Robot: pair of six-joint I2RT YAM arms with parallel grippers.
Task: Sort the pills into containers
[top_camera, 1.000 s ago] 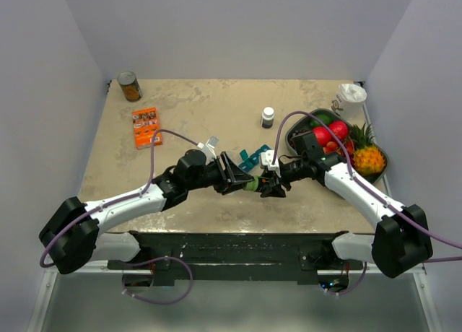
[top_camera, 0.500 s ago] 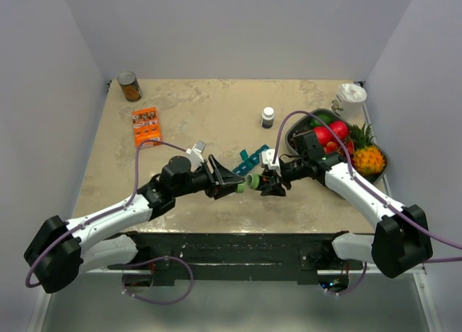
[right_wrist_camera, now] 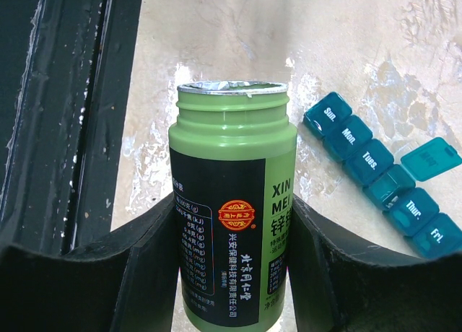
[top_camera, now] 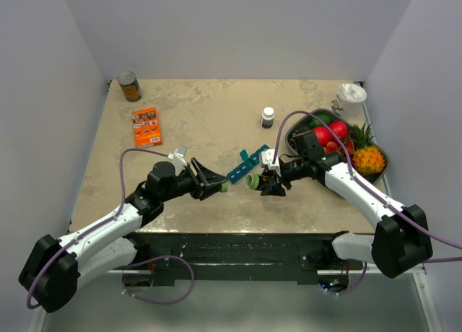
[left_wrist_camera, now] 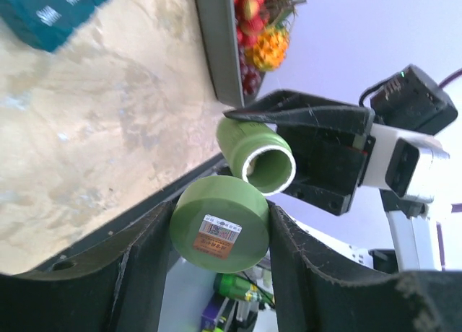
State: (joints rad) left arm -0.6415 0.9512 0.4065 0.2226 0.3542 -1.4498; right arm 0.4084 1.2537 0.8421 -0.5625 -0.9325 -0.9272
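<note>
A green pill bottle point(right_wrist_camera: 231, 216) with a black label lies sideways in my right gripper point(right_wrist_camera: 232, 231), which is shut on its body. Its mouth point(top_camera: 253, 181) is uncapped and faces left. The bottle's green cap point(left_wrist_camera: 220, 227) sits between the fingers of my left gripper point(left_wrist_camera: 220, 234), shut on it, a short way left of the bottle point(left_wrist_camera: 256, 156). The containers, a teal strip point(right_wrist_camera: 382, 173) marked with days, lie on the table just behind the bottle, one lid point(right_wrist_camera: 431, 159) flipped open. No pills show.
A grey tray point(top_camera: 291, 133) of fruit stands at the right with a white object point(top_camera: 351, 97) behind it. A small dark bottle point(top_camera: 268, 117) is at mid-back, an orange box point(top_camera: 146, 125) at the left, a brown tin can point(top_camera: 129, 86) in the far left corner.
My left gripper has drawn back to the left with the cap, opening a gap from the bottle's mouth. The right gripper and bottle have stayed put.
</note>
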